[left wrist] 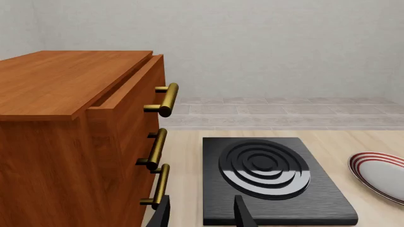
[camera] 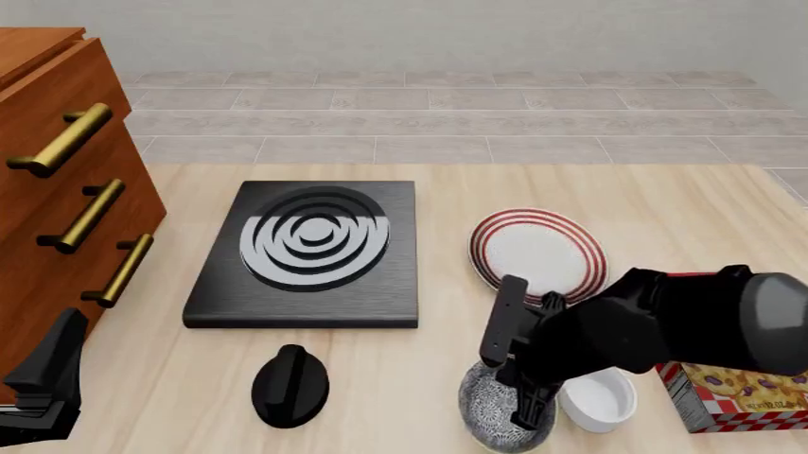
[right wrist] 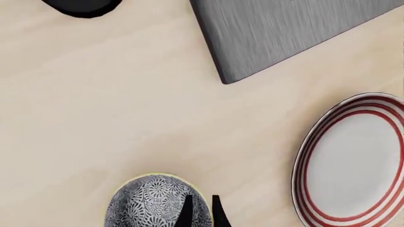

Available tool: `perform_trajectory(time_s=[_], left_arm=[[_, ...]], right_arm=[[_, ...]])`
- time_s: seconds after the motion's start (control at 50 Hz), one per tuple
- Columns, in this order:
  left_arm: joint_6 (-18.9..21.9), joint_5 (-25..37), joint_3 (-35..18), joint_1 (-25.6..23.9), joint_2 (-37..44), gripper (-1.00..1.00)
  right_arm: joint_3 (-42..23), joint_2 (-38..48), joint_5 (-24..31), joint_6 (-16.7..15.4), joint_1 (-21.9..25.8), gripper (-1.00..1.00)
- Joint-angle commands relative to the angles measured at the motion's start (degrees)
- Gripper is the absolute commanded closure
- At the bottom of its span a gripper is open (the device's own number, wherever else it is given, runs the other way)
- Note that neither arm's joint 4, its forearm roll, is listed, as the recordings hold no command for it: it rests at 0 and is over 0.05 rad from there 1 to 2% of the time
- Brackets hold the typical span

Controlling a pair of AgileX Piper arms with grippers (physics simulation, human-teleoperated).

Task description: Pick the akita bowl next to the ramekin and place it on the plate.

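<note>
Bowl stage, early — right gripper [right wrist: 200, 210] has its jaws nearly closed over the akita bowl [right wrist: 148, 203], seemingly pinching its rim. Bowl sits on the table beside the ramekin [camera: 597, 399]. Plate [camera: 539, 253] lies bare beyond the jaws — lift and placement remain.

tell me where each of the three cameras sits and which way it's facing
Front view: fixed above and behind the arms, looking forward and down at the table; shows the right gripper over the akita bowl and the left gripper.
Left wrist view: on the left arm, facing the stove slab and wooden drawers; left gripper fingertips show.
Right wrist view: on the right arm, looking straight down; right gripper at the akita bowl.
Shared: all three show the plate.
</note>
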Motion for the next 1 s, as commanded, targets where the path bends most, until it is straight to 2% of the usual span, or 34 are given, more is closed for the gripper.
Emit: perform_trajectory(time_s=[0.02, 1.0], left_arm=[[0.0, 0.0, 0.0, 0.0, 0.0, -1.0], [0.0, 0.0, 0.0, 0.0, 0.0, -1.0]], right_arm=[[-0.42, -0.67, 0.99, 0.02, 0.57, 1.0], [-2.25, -8.15, 5.74, 0.99, 3.25, 1.0]])
